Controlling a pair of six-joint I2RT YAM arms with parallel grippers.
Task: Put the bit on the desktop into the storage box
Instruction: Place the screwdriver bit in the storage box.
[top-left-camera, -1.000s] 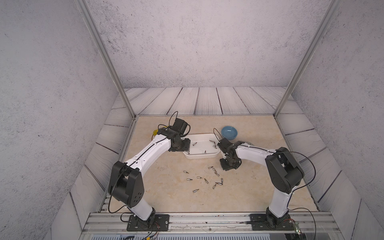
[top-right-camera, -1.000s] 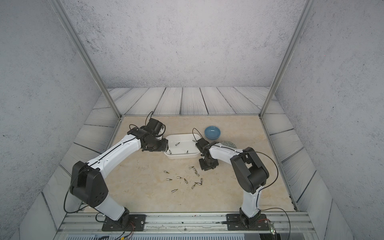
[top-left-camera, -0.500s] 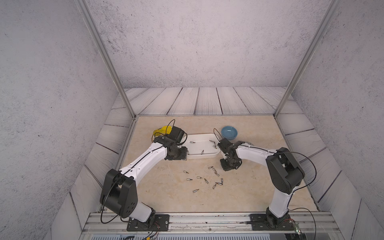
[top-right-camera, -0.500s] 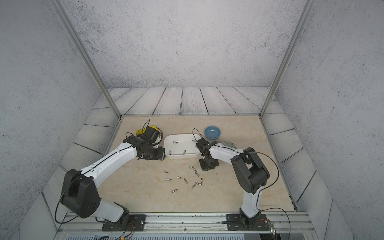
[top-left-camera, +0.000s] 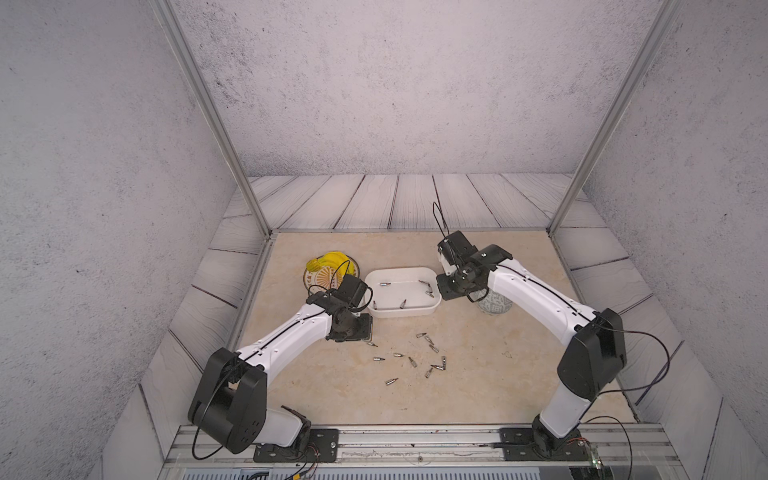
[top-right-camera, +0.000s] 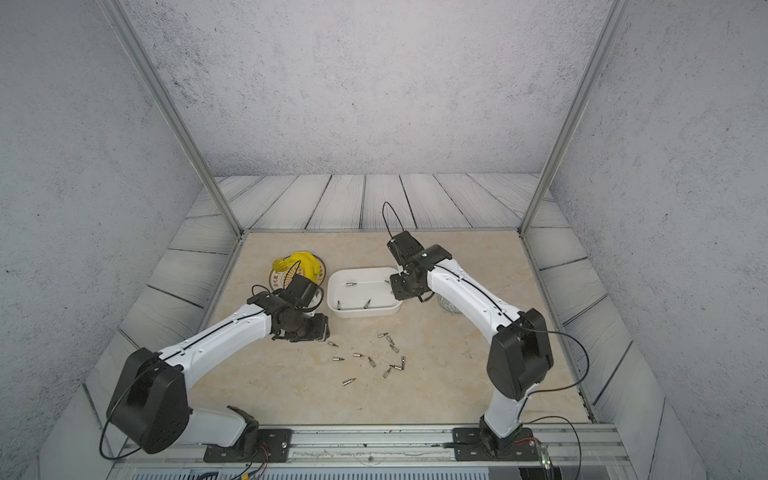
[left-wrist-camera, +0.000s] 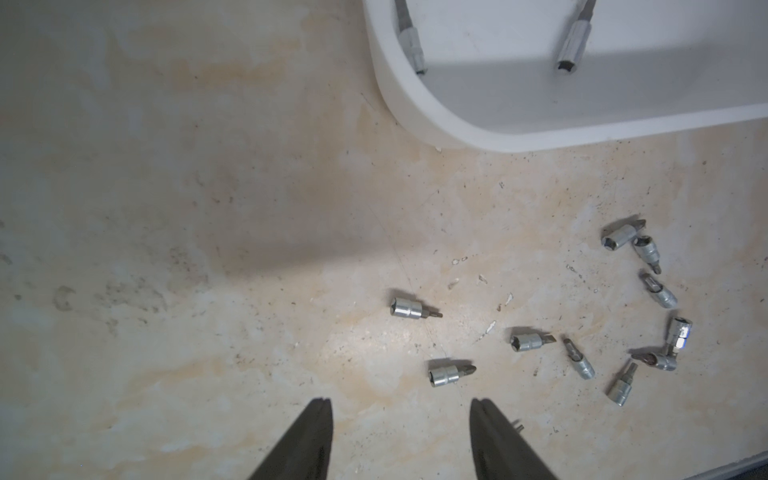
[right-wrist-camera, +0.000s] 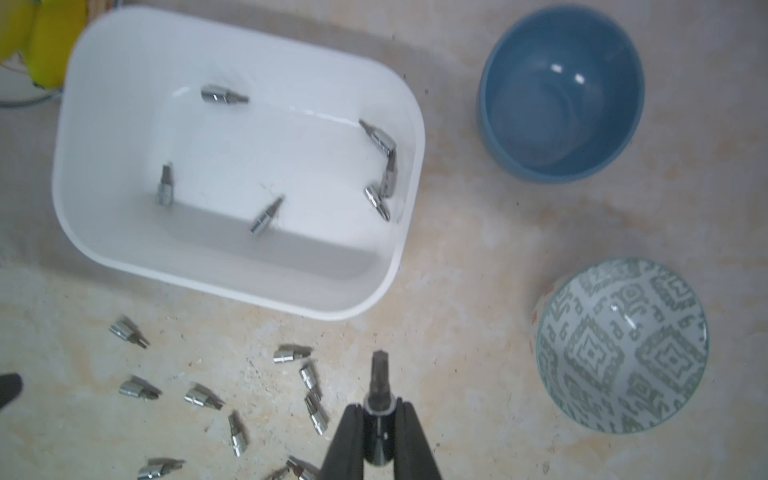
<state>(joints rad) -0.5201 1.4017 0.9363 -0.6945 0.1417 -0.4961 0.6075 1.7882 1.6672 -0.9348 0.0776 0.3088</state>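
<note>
Several small silver bits (top-left-camera: 415, 359) (top-right-camera: 374, 359) lie scattered on the beige desktop (top-left-camera: 478, 395) in front of the white storage box (top-left-camera: 401, 312) (top-right-camera: 361, 311). More bits (right-wrist-camera: 266, 216) rest inside the box (right-wrist-camera: 241, 286). My right gripper (right-wrist-camera: 379, 409) (top-left-camera: 446, 291) hangs above the desktop by the box's right end, shut on one dark-tipped bit (right-wrist-camera: 380, 376). My left gripper (left-wrist-camera: 401, 405) (top-left-camera: 359, 329) is open and empty, low over the desktop. It is just left of the loose bits (left-wrist-camera: 415, 309) and near the box's front left corner (left-wrist-camera: 457, 133).
A blue bowl (right-wrist-camera: 561, 91) and a grey-patterned bowl (right-wrist-camera: 623, 345) (top-left-camera: 494, 305) stand right of the box; my right arm hides the blue one in both top views. A yellow banana (top-left-camera: 330, 264) lies on a round plate behind my left wrist.
My right gripper shut on a bit, lifted off the desktop and moved back to the box's right end. My left arm drew back from the box toward the loose bits.
</note>
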